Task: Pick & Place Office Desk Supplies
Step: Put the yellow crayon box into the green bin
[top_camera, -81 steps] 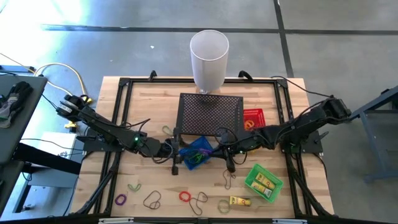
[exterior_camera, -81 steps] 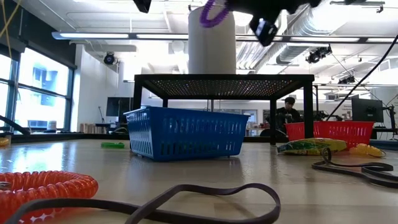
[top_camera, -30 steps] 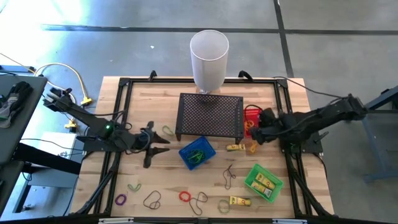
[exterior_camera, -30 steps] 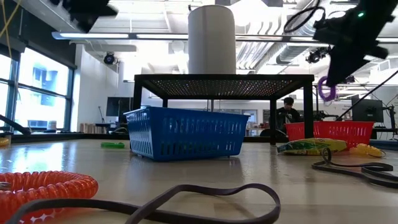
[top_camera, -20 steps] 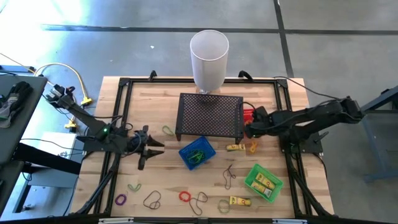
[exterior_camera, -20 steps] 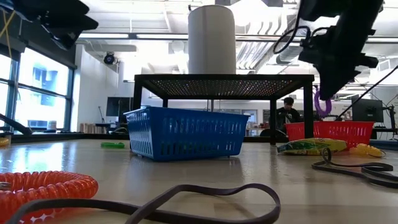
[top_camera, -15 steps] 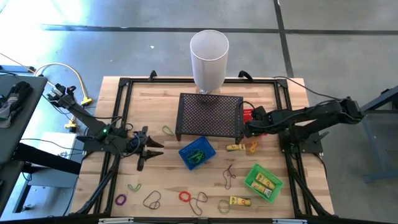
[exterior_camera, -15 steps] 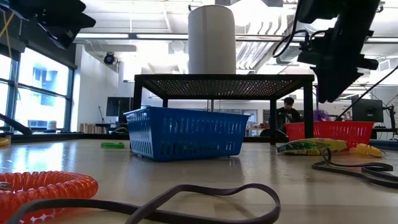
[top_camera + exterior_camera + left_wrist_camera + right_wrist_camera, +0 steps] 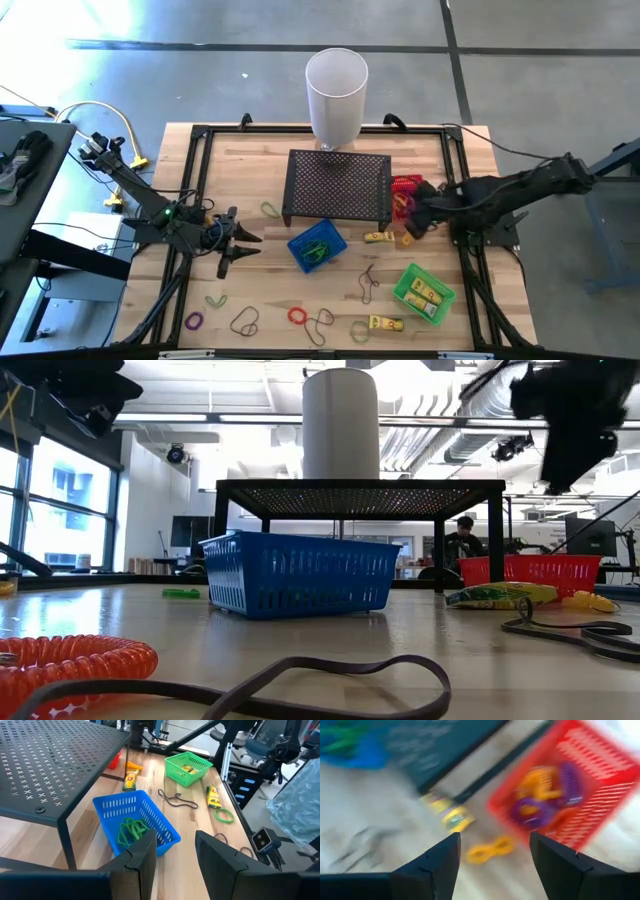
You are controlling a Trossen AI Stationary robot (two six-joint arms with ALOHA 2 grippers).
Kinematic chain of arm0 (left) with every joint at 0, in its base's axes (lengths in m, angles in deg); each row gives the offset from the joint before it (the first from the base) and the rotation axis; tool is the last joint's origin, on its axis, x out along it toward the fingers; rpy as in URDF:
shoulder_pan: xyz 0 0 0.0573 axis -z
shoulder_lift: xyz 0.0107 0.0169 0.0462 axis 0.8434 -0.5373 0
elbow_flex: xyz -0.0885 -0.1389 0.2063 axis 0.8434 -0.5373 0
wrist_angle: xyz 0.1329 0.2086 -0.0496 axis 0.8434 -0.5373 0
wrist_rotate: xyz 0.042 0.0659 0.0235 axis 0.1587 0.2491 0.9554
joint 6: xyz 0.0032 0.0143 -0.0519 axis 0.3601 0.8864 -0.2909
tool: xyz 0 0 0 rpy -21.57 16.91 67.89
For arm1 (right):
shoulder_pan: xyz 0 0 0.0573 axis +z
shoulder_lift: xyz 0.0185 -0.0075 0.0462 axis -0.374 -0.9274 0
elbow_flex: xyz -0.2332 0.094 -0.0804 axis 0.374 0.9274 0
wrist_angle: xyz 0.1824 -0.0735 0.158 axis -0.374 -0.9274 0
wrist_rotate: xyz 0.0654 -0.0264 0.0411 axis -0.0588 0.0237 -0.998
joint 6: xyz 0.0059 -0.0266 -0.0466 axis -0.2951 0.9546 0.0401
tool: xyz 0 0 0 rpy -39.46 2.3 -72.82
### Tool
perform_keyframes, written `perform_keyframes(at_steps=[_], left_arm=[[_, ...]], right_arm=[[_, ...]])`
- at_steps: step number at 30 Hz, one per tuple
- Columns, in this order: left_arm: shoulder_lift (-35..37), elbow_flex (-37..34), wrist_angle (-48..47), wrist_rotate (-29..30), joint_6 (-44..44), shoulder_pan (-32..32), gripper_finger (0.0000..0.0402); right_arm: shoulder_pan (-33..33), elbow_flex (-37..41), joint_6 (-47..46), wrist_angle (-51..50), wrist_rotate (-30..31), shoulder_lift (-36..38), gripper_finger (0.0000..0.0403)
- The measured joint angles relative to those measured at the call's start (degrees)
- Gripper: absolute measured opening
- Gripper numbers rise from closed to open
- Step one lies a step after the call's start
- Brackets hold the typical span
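We've got overhead straight down, low cam level across the table; both share the blue basket.

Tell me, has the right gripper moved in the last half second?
Yes. In the high view the right gripper has drawn back from the mesh stand, away from the red basket.

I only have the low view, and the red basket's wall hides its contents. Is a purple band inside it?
Observer: Yes. The right wrist view shows a purple band lying in the red basket, next to an orange band.
Operator: Is the right gripper carrying anything?
Observer: No. In its wrist view the right gripper is open, with nothing between its fingers.
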Motion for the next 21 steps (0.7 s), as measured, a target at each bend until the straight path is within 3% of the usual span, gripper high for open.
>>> perform_keyframes(at_steps=[6,13,21], left_arm=[[0.0,0.0,-0.2,0.7,0.0,-0.1,0.0131],[0.0,0.0,-0.2,2.7,0.5,-0.1,0.0131],[0.0,0.0,-0.2,3.0,0.5,-0.1,0.0131]], right_arm=[[9.4,0.0,3.7,4.3,-6.2,2.0,0.0226],[19.6,0.0,11.7,12.0,3.4,-4.5,0.0226],[20.5,0.0,11.9,14.7,8.7,-14.4,0.0226]])
